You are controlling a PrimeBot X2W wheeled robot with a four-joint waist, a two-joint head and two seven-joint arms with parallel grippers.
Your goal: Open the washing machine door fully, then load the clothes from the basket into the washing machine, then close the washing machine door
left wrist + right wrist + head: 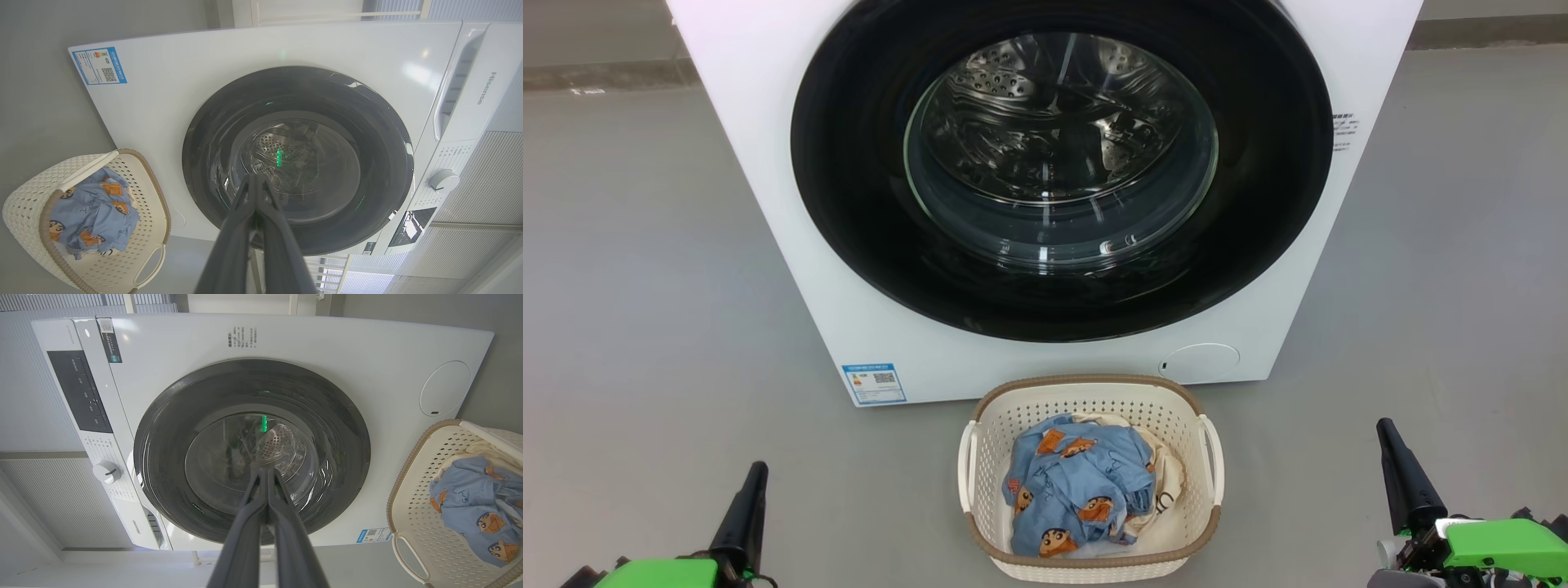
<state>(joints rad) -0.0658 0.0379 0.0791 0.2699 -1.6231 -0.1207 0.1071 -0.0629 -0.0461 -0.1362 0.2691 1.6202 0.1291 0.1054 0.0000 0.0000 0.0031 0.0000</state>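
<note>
One washing machine (768, 163): white glossy box, far centre.
Door (1258, 204): one, shut; round, black rim, bulging clear glass.
Basket (1086, 384): one, cream perforated plastic, brown rim, just before the machine.
Clothes (1078, 490): two, blue cartoon print over cream, crumpled in basket.
Grippers: two; left gripper (758, 469), right gripper (1384, 426), fingers pressed together, empty, near corners.

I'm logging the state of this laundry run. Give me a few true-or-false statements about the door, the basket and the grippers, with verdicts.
The washing machine door is shut. True.
The basket is empty. False: the clothes lie in it.
The left gripper and the right gripper are both shut, holding nothing. True.
The basket stands on top of the washing machine. False: it stands on the floor before it.
</note>
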